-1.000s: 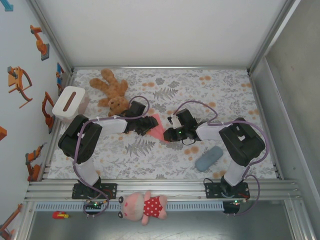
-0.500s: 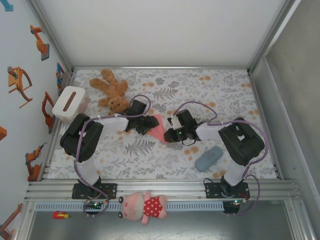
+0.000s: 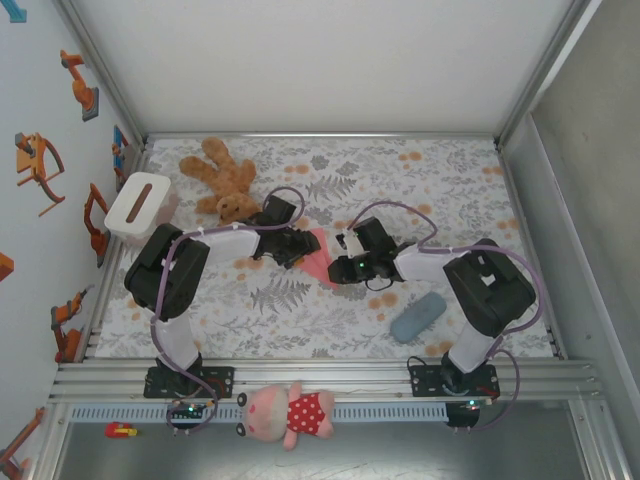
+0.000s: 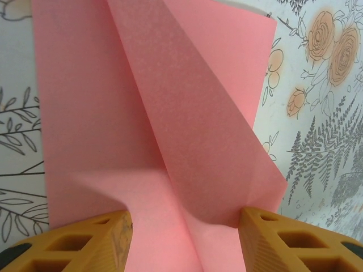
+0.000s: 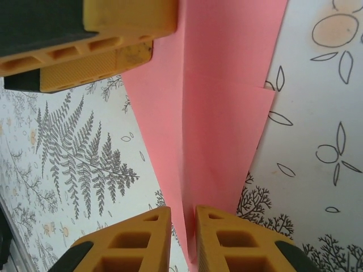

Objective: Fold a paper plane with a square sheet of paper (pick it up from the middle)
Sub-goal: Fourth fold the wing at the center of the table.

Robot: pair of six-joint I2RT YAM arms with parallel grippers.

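Sliding a little toward the middle, the left arm has brought the left gripper [image 4: 184,218] closer in over the pink paper [image 4: 142,113]. The right arm has hardly moved.

Its two orange fingers stand apart, one on each side of the near end of the paper, with their tips touching it. So this gripper is open and is not pinching anything. One flap of the paper is folded over on a slant and lifts up a bit beside one finger.

The right gripper [image 5: 183,214] has its fingers almost together. The long crease of the paper looks nipped between them, so it is holding the paper.

The paper lies on the flowery worktop [image 3: 460,200] between the two grippers, near the brown teddy bear [image 3: 225,185]. It is only partly folded and is not a plane yet.

I think the left gripper came closer to press the flap flat while the right one stops the paper from sliding. More folds are still to come.
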